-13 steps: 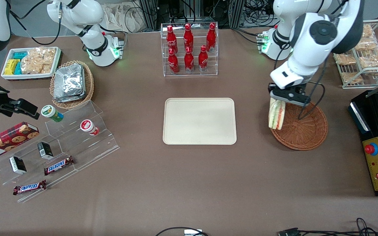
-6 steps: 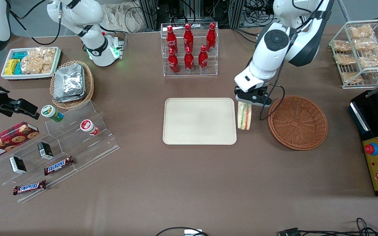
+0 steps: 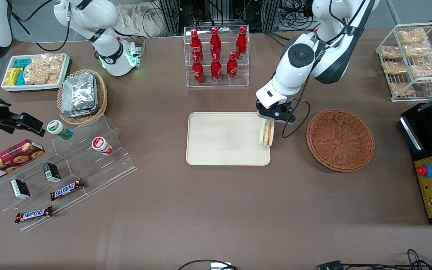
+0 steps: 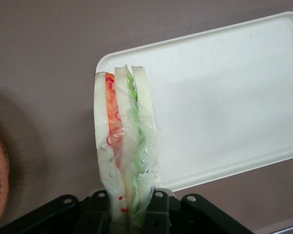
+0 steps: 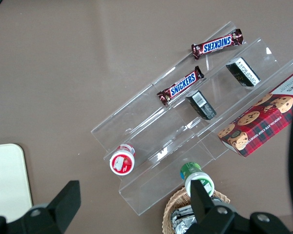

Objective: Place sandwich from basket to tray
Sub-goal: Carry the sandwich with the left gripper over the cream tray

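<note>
- The hand hangs over the edge of the tray that lies nearest the basket, its fingers clamped on the upper end of the sandwich.
- The sandwich hangs upright, edge on, with its lower end over the tray's rim and its orange, red and green filling showing between the pale bread slices under clear wrap.
- The reddish-brown wicker basket sits on the brown worktop beside the tray, toward the working arm's end, apart from both tray and sandwich.
- A clear rack of red cola bottles stands farther from the front camera than the tray.
</note>
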Controlling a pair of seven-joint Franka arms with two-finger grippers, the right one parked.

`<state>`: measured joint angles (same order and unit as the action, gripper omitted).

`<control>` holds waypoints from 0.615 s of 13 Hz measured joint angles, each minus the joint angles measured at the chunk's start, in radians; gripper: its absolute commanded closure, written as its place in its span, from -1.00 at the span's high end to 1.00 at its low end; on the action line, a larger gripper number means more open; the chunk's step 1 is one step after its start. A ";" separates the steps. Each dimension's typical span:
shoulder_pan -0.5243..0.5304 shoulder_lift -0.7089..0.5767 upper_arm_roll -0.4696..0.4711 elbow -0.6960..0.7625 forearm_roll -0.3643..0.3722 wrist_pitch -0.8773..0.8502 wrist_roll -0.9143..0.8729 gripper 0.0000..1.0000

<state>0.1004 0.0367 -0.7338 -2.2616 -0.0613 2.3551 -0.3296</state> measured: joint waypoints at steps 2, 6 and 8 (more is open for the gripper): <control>0.000 0.033 -0.006 0.000 0.000 0.015 -0.008 -0.57; 0.000 0.099 -0.013 0.000 0.139 0.041 -0.154 -0.58; 0.000 0.152 -0.031 0.001 0.250 0.066 -0.275 -0.58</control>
<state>0.1003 0.1885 -0.7646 -2.2607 0.1891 2.4209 -0.6048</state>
